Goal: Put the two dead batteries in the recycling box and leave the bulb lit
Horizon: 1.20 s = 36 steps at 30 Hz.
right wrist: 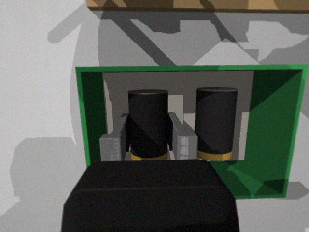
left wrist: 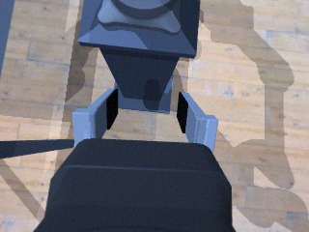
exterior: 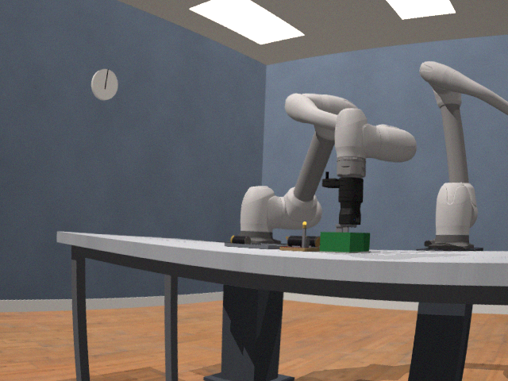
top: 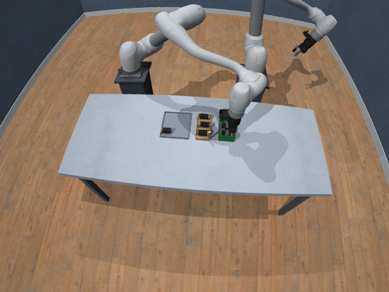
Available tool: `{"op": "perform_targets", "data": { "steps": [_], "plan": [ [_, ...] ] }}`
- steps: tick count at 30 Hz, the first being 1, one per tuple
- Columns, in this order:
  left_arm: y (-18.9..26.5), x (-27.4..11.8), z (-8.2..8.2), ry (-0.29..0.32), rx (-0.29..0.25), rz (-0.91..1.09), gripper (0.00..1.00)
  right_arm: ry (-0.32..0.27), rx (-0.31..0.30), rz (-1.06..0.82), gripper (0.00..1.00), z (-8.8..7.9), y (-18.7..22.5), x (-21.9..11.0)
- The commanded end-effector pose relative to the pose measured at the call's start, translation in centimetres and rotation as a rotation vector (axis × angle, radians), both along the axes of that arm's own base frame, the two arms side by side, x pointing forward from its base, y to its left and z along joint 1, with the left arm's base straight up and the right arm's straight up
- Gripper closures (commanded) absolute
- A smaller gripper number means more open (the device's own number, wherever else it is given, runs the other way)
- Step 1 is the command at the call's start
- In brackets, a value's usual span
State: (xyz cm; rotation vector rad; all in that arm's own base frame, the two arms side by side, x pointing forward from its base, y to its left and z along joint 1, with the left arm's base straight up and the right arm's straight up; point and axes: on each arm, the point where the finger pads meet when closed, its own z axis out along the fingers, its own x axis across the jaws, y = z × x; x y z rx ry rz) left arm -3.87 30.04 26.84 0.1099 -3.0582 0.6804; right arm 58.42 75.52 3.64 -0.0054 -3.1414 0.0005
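Note:
The green box (top: 226, 138) (exterior: 334, 241) (right wrist: 277, 130) stands upright and level. My right gripper (right wrist: 149, 124) reaches down into it, shut on a black battery (right wrist: 148, 103) lying at about the height of a second battery (right wrist: 216, 118) in the box. Contact with the box floor is hidden. Three batteries (top: 204, 116) (top: 204, 124) (top: 202, 132) lie in the wooden holder board (top: 204, 138). The bulb (top: 209, 132) (exterior: 304, 224) glows yellow. One battery (top: 166, 129) (exterior: 240, 239) lies in the grey tray (top: 175, 137). My left gripper (top: 295, 52) (left wrist: 148, 102) is open, empty, far from the table.
The holder board is between the tray and the box, with a narrow gap on each side. The bulb's post (exterior: 304, 237) stands up near the box. The box walls surround my right fingers closely. A dark pedestal (left wrist: 140, 72) is below my left gripper's view.

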Motion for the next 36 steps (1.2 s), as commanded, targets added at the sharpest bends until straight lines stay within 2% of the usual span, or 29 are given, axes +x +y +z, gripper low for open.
{"op": "perform_targets", "data": {
  "steps": [1, 8, 9, 31, 36],
  "plan": [
    [0.04, -0.02, 0.06, 0.001, 0.001, 0.0, 0.0, -0.001, 0.003, -0.001, 0.43, 0.24, 0.08, 0.04],
    [0.04, -0.02, 0.06, 0.001, 0.001, 0.0, 0.0, -0.001, 0.003, -0.001, 0.43, 0.24, 0.08, 0.04],
    [0.04, -0.02, 0.06, 0.001, 0.001, 0.0, 0.0, -0.001, 0.003, -0.001, 0.1, 0.24, 0.08, 0.04],
    [0.04, -0.02, 0.06, 0.001, 0.001, 0.0, 0.0, -0.001, 0.003, -0.001, 0.1, 0.24, 0.08, 0.04],
    [0.04, -0.02, 0.06, 0.001, 0.001, 0.0, 0.0, -0.001, 0.003, 0.0, 0.1, 0.66, 0.08, 0.04]
  ]
}}
